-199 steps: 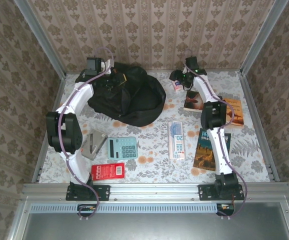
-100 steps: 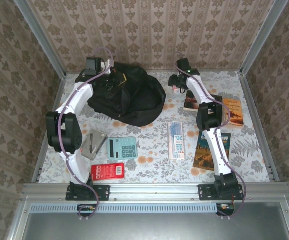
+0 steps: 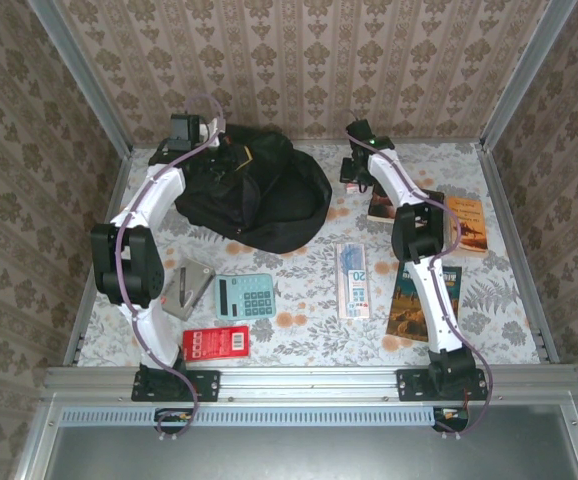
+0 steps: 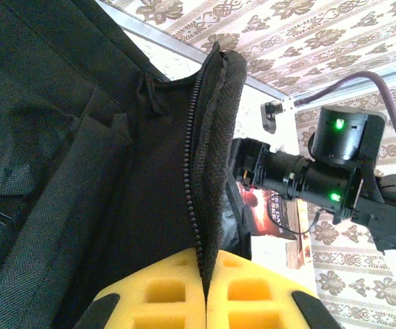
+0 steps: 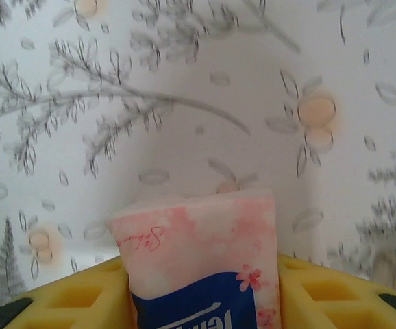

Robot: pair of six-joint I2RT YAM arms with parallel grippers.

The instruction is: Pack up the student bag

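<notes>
The student bag (image 3: 269, 195), a big black soft backpack, lies at the back left of the table. My left gripper (image 3: 214, 150) is at its back, near the middle. In the left wrist view that gripper (image 4: 208, 274) is shut on the bag's zippered opening edge (image 4: 212, 137), held up between the yellow pads. My right gripper (image 3: 354, 172) is low over the table just right of the bag. In the right wrist view its fingers (image 5: 201, 288) press both sides of a pink, white and blue tissue pack (image 5: 198, 233).
On the flowered cloth lie a teal calculator (image 3: 245, 296), a red packet (image 3: 216, 342), a metal clip board (image 3: 189, 290), a long stationery pack (image 3: 352, 280) and books (image 3: 386, 203) (image 3: 468, 222) (image 3: 417, 298). Metal frame rails and papered walls surround the table.
My right gripper has moved a little toward the front, and its fingers have narrowed onto the tissue pack. The left arm and the bag have stayed put.
</notes>
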